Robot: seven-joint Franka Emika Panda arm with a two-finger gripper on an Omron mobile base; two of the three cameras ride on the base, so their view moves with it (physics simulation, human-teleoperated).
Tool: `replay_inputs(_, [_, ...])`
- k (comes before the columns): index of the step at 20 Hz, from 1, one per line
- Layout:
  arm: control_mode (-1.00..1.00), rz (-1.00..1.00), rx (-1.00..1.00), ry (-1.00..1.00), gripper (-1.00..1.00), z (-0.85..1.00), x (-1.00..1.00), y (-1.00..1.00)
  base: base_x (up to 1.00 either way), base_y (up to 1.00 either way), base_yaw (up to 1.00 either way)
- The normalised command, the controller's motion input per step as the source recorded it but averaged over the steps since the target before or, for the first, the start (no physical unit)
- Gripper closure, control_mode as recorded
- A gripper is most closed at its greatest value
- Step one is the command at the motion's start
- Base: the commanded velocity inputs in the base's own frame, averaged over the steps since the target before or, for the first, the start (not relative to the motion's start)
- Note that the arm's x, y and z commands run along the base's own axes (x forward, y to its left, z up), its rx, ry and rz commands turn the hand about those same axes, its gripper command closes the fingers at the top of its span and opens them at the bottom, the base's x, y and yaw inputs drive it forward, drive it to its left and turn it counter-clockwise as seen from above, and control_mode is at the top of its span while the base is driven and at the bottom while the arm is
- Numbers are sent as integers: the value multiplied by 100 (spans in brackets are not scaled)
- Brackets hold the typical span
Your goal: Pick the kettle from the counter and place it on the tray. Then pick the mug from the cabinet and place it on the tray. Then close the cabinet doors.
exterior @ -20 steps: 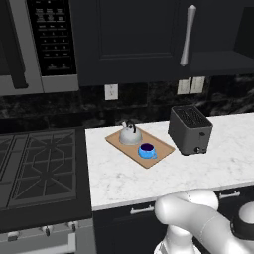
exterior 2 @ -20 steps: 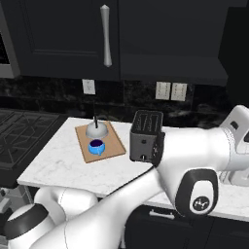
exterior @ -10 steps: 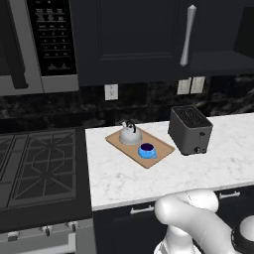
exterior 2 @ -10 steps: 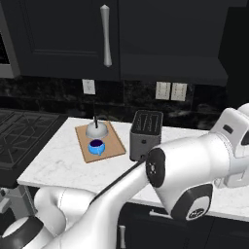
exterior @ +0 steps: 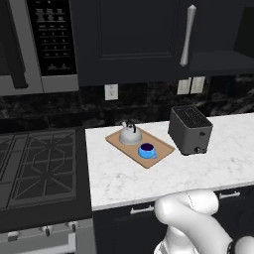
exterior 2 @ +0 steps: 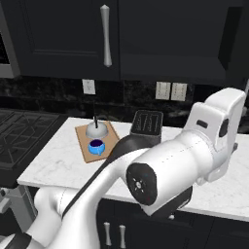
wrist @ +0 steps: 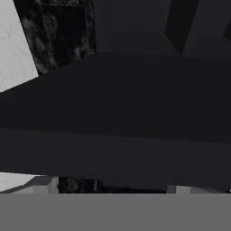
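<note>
One kettle [exterior: 130,135], squat silver-grey dome w/ dark arched handle + small knob, is sitting on the far-left part of the tray [exterior: 159,150]. One mug [exterior: 147,150], small, bright blue, dark inside, is sitting on the same tray, just near-right of the kettle, not touching it as far as can be told. Tray is a flat light-brown wooden board, one only, lying angled on the white marble-look counter [exterior: 149,178] w/ faint grey veining, towards its left end.

One black boxy toaster [exterior: 190,130] is standing right of the tray, apart from it. Stovetop [exterior: 37,163] is lying left of the counter; microwave [exterior: 42,44] w/ button panel is hanging above it.

Cabinet doors [exterior: 144,34]: dark navy-black panels w/ recessed frames; one slim pale bar handle [exterior: 186,34] showing in the left base view. That door is sitting flat & closed. At the far right a dark opening [exterior: 245,34] is showing; can't tell if a door there is ajar.

Two wall outlets [exterior 2: 170,91] side by side on the backsplash, one more [exterior 2: 88,86] further left.

Gripper jaws: spread wide, pinching nothing; hand view is showing a dark panel [wrist: 117,117] close up.
</note>
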Motion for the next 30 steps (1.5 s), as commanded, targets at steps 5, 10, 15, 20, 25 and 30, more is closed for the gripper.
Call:
replay_inputs(5, [-100, 24, -9, 0, -100, 21, 19, 68, 0, 0, 0])
replay_inputs(10, [-100, 23, -12, 0, -100, 16, 24, 77, 0, 0, 0])
replay_inputs(15, [-100, 23, -11, 0, -100, 5, 37, 76, 0, 0, 0])
replay_inputs(20, [-100, 23, -7, 0, -100, 1, 57, 78, 0, 0, 0])
replay_inputs(25, [-100, 16, -5, 0, -100, 4, 84, 51, 0, 0, 0])
replay_inputs(30, [-100, 11, -10, 3, -100, -2, 93, 47, 0, 0, 0])
